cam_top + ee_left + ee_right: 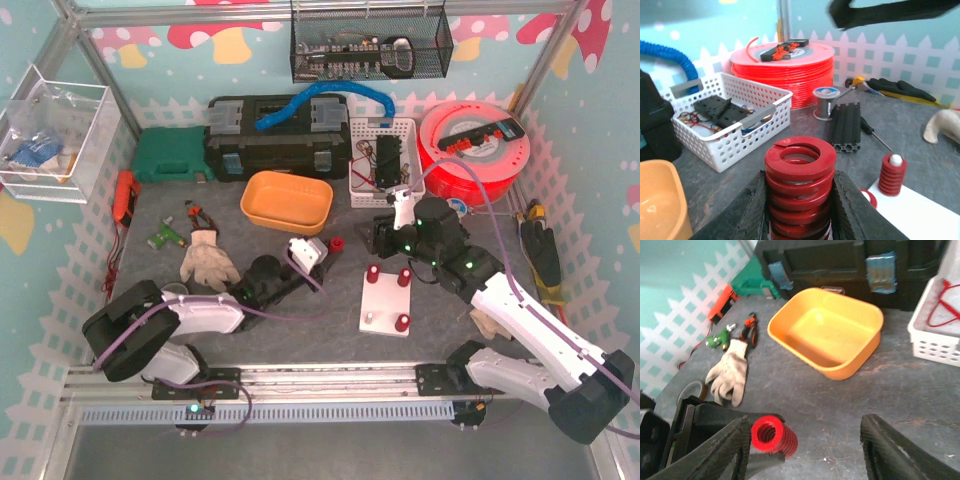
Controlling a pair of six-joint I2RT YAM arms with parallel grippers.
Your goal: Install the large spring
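The large spring [800, 182], a thick red coil, is clamped between the black pads of my left gripper [800, 210], which is shut on it. From above the large spring [337, 243] hangs left of the white plate [383, 303], just past my left gripper [327, 248]. The plate carries three small red springs on pegs, such as the small spring [372, 273], and one bare white peg [368, 320]. My right gripper [805, 452] is open and wide, and the large spring [774, 436] lies by its left finger [722, 450] without touching the right one.
An orange bin [286, 198], a white basket [380, 160] and a black toolbox [275, 135] stand behind. A glove [207, 262] lies at the left. A red filament spool [475, 150], a black extrusion [846, 127] and a solder roll [826, 100] sit at the right.
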